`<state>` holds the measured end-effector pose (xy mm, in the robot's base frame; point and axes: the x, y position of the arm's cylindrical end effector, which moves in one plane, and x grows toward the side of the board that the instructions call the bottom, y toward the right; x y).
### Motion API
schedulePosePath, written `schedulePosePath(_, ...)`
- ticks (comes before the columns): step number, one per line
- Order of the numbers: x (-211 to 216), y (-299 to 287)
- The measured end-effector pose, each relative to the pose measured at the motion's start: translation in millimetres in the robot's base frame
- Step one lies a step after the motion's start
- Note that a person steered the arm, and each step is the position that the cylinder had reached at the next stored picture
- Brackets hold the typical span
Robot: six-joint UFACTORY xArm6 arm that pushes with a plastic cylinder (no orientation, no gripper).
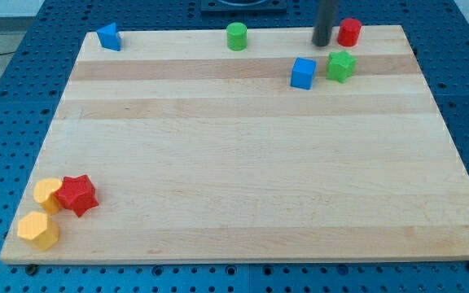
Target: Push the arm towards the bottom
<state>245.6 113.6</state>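
My tip (322, 43) is the lower end of a dark rod at the view's top, right of centre, on the wooden board (243, 163). A red cylinder (348, 32) stands just right of the tip, close to it. A green star-shaped block (340, 66) lies below and right of the tip. A blue cube (303, 73) lies below and slightly left of it. A green cylinder (236, 37) stands to the tip's left along the top edge.
A blue triangular block (109, 37) sits at the board's top left corner. At the bottom left, a red star-shaped block (76, 194) touches a yellow block (48, 194), with a yellow hexagonal block (38, 230) below them. Blue pegboard surrounds the board.
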Motion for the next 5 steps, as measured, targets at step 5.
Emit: schedulePosePath(5,199,-98)
